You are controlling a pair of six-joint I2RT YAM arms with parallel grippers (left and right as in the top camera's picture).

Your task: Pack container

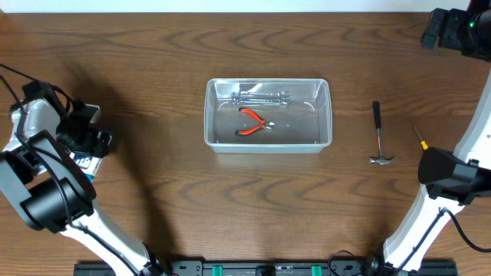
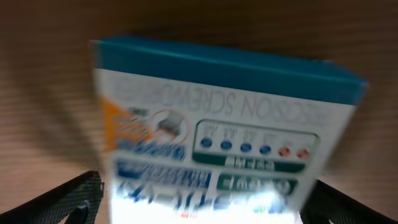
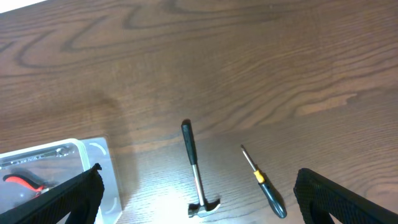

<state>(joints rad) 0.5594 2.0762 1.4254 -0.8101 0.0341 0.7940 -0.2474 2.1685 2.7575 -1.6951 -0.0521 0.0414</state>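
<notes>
Centre of the surface [image 1: 153,222]: the container [image 1: 268,148] sits with its long axis running left-right, open top up, midway between the two arms. Pliers [image 1: 253,123] with red grips and a couple of wrenches [image 1: 261,97] already lie inside. Still outside: a hammer [image 1: 379,134] and a screwdriver [image 1: 420,138] to the right of it, and a blue-and-white printed box [image 1: 86,163] well off to the left. The hammer's long axis runs far-to-near, crosswise to the container, with its head at the near end. The screwdriver is slightly angled just beyond it, handle toward the near side. The right hand [image 3: 205,205] is nearest to both; its wrist view shows the fingers spread wide with nothing between them, hammer and screwdriver directly below and the container's corner [image 3: 93,162] at lower left. The left hand [image 2: 205,208] is right over the box [image 2: 224,124], fingers fully spread and straddling its middle. That view is blurred, and I see no squeeze on the box, so I read the hand as open, not gripping. My read is that the box is next: close across its width, lift, carry right. The container lies straight to the right of that hand.
</notes>
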